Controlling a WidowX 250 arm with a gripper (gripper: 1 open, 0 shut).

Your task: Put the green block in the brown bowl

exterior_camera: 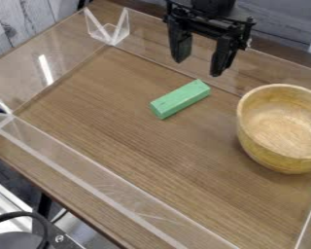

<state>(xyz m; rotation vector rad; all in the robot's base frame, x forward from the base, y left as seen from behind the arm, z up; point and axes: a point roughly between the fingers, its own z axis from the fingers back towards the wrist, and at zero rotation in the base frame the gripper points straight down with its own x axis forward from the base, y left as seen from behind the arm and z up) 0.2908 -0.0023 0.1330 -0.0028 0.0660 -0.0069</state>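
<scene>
The green block (181, 99) lies flat on the wooden table (106, 117), its long side running diagonally. To its right stands the brown bowl (284, 126), round, thick-walled and with nothing inside. My gripper (202, 53) hangs above and slightly behind the block, pointing straight down. Its two black fingers stand wide apart with nothing between them. It touches neither the block nor the bowl.
A low clear plastic wall (81, 170) borders the table on the left and front sides. A clear corner bracket (109, 27) sits at the back left. Wood planks run behind the table.
</scene>
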